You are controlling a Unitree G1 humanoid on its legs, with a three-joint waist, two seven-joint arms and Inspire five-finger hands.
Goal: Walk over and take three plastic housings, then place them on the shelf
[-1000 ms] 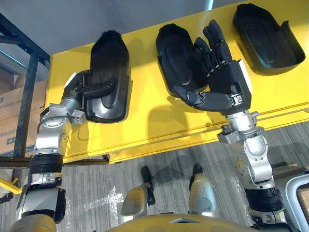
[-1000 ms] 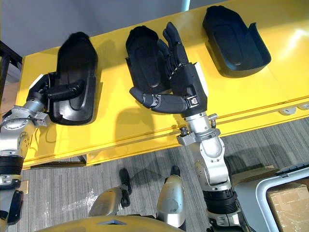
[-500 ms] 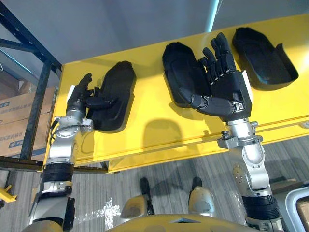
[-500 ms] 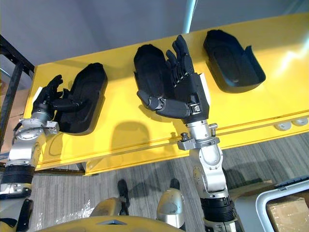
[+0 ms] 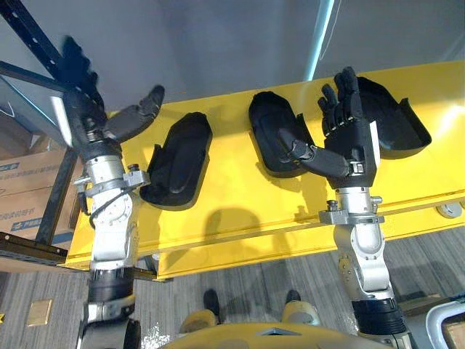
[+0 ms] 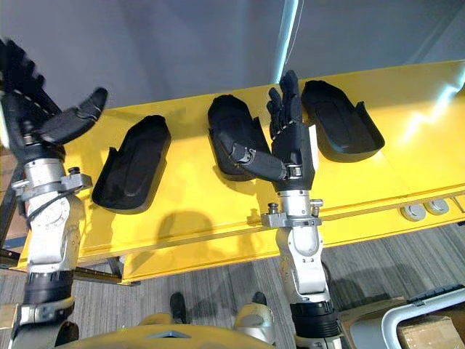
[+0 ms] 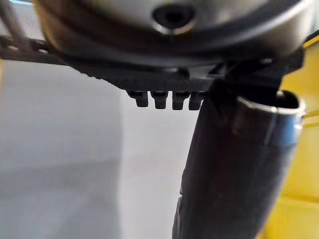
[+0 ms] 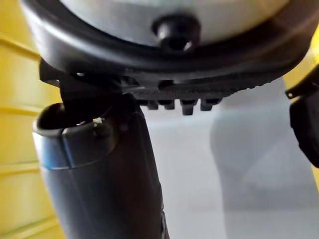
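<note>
**Both hands lift clear of the housings**

Since a second ago the left hand [image 5: 86, 109] has let go of the left housing [image 5: 178, 160] and risen above the shelf's [image 5: 240, 207] left end. Its fingers are straight, its thumb is spread, and it holds nothing. The right hand [image 5: 350, 142] has drawn back too. It stands upright over the shelf's middle, released and empty, between the middle housing [image 5: 267, 134] and the right housing [image 5: 398, 116].

All three black housings lie on the yellow shelf, hollow side up, in a row along its length and apart from one another. Each long axis runs across the shelf from front edge toward back edge, slightly slanted.
</note>
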